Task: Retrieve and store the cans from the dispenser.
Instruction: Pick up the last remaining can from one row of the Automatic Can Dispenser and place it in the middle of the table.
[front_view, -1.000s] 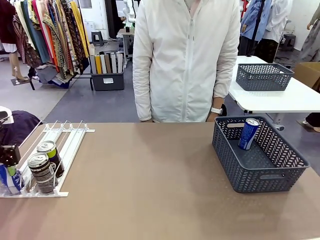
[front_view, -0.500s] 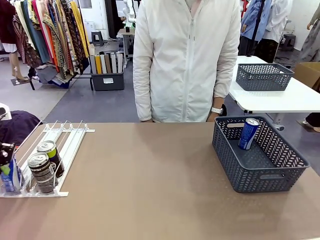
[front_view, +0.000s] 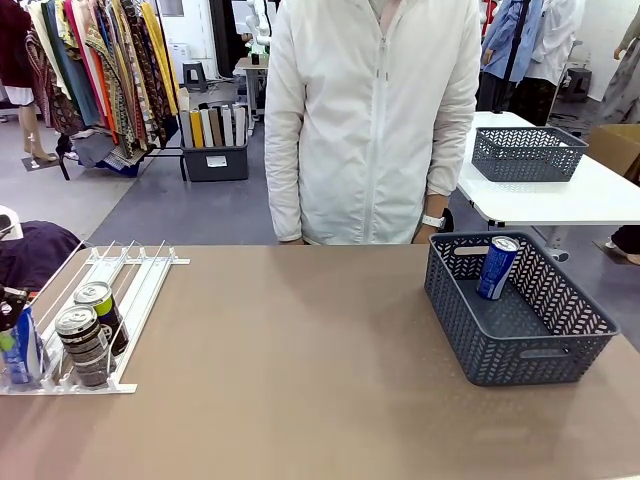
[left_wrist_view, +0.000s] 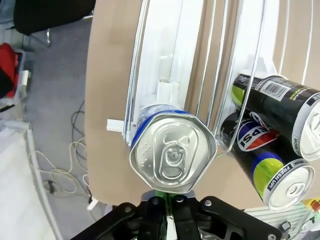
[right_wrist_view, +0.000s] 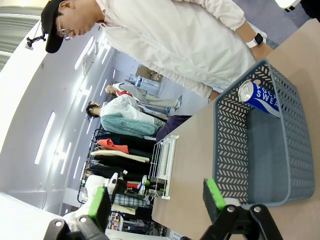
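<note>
Left jaws clenched narrow on the near rim of the blue can (left_wrist_view: 172, 152), coming from above. This is probably because the wire lanes of the dispenser (front_view: 140, 258) leave no room at the can's sides. That can sits at the low stopper end of the outermost lane, with two dark cans (front_view: 85, 345) queued just beside it. Right jaws are released and empty, facing the grey basket (front_view: 520, 350) on the surface (front_view: 300, 350); a stored can (front_view: 497, 267) leans against the basket's far wall, so I judge it the destination.
</note>
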